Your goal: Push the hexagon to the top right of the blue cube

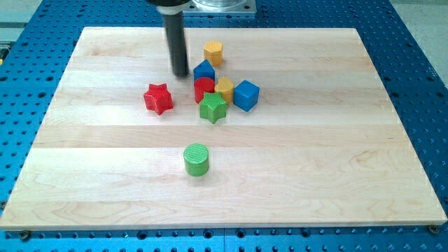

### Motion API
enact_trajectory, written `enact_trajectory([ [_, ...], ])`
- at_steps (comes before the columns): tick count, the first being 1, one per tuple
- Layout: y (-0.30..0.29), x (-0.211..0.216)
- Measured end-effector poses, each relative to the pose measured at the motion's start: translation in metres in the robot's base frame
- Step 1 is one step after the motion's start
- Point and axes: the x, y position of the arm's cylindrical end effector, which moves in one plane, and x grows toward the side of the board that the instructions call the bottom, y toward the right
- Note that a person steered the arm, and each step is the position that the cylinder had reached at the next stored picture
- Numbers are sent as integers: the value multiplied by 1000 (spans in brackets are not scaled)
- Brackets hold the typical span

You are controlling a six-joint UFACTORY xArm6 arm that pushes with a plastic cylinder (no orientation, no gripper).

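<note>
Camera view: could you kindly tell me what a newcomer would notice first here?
A tight cluster of small coloured blocks sits above the middle of the pale wooden board, the blue cube at its right edge. My tip stands just left of it, near the yellow hexagon. A green cylinder stands alone below.

board (294, 175): pale smooth wood | green cylinder (197, 159): ribbed plastic
</note>
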Motion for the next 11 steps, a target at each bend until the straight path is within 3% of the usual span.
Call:
enact_trajectory([
  [2,37,-1],
  [3,35,-3],
  [4,-21,-12],
  [6,7,-33],
  [7,29,-50],
  [8,98,-46],
  [9,141,-10],
  [10,159,-36],
  [11,193,-24],
])
